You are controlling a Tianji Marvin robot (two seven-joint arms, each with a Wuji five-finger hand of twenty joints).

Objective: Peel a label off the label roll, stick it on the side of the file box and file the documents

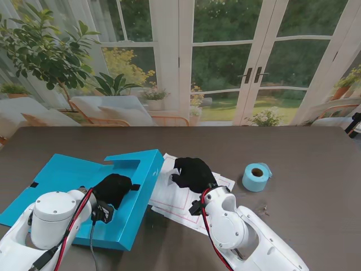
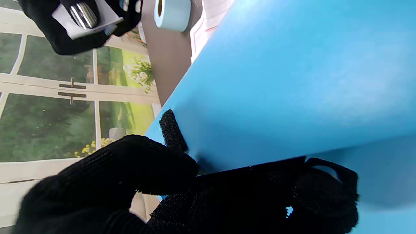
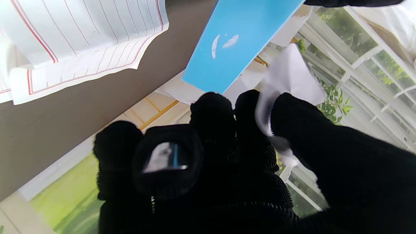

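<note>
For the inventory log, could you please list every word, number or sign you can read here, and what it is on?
No readable text.
documents: red ruled lines only, no words.
label pinched in the right hand: blank white.
file box, held by the left hand: plain blue.
label roll: no print.

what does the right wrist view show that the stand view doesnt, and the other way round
Both views show a white piece, perhaps a label, pinched in the right hand fingers. Only the stand view shows the label roll, the left hand on the file box, and the whole table. Both show the blue file box, the lined documents and the right hand.
</note>
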